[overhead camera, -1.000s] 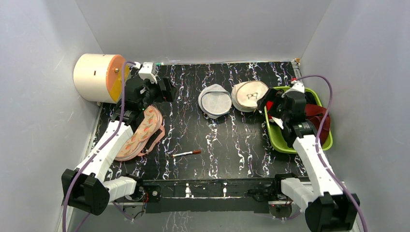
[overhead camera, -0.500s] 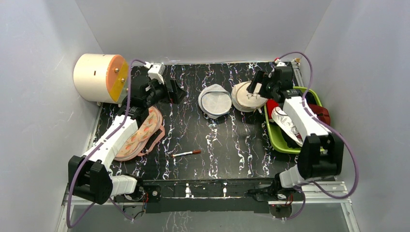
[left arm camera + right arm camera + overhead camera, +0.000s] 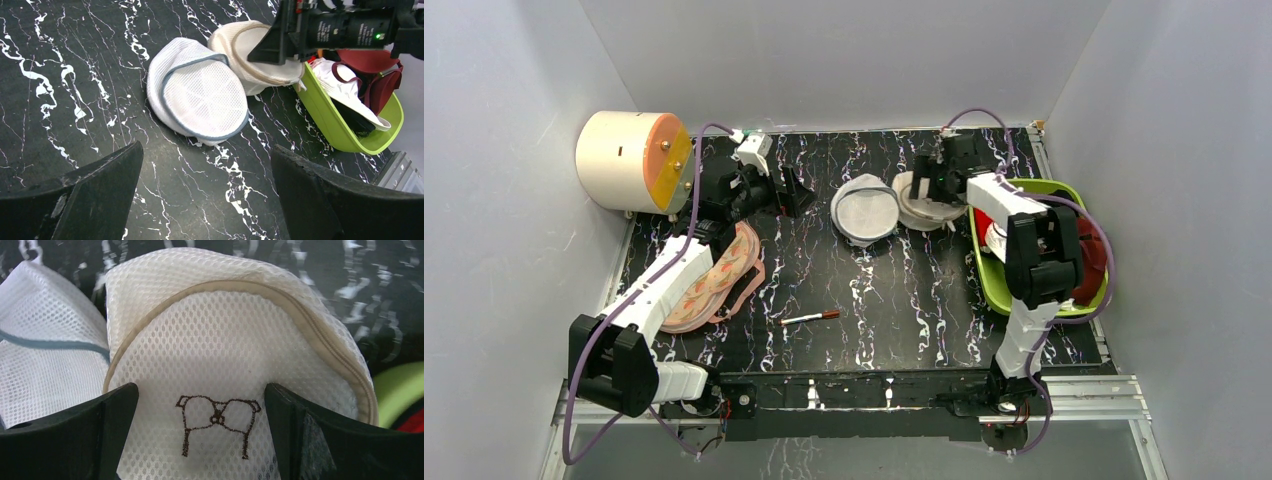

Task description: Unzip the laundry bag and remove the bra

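While my right gripper [image 3: 200, 395], jaws spread, blocks the cream-beige domed mesh laundry bag [image 3: 225, 340] from above, I can't see inside it; a grey-white round mesh pouch [image 3: 200, 95] touches it, and the left gripper [image 3: 205, 160] is also released.

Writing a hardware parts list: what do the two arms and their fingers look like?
The left arm and right arm have white shells, black joints, and a looping purple cable each. Fingers are matte black wedges, scuffed at the edges.

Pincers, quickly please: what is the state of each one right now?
Left pincer: open, holding nothing.
Right pincer: open over the laundry bag, holding nothing.
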Controlling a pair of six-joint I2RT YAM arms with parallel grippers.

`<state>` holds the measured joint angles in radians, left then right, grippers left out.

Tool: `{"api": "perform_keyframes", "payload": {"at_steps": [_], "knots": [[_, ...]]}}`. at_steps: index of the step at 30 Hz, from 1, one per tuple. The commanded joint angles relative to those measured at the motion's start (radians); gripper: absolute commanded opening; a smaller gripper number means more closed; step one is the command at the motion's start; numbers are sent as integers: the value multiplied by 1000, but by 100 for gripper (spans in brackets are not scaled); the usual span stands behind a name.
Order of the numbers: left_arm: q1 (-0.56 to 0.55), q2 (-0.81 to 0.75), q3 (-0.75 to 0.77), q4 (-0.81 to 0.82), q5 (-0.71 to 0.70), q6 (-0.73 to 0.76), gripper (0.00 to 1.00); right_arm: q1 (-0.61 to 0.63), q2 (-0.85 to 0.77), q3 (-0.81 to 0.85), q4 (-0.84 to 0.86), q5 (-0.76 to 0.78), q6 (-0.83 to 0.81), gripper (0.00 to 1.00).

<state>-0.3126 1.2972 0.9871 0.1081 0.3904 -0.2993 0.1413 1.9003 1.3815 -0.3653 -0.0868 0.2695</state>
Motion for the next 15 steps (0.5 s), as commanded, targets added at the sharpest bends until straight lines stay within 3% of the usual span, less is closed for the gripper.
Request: {"api": "perform_keyframes", "payload": {"at_steps": [1,9,15], "knots": [[-5,-8,5,24,24,-3,99,159,37,13,-8,-24,10,98],[-5,6,5,29,34,-10,98,378,23,-76,65,-142,84,97],[-7,30,7,37,70,-24,98,425,-90,-111,69,-182,97,98]]}}
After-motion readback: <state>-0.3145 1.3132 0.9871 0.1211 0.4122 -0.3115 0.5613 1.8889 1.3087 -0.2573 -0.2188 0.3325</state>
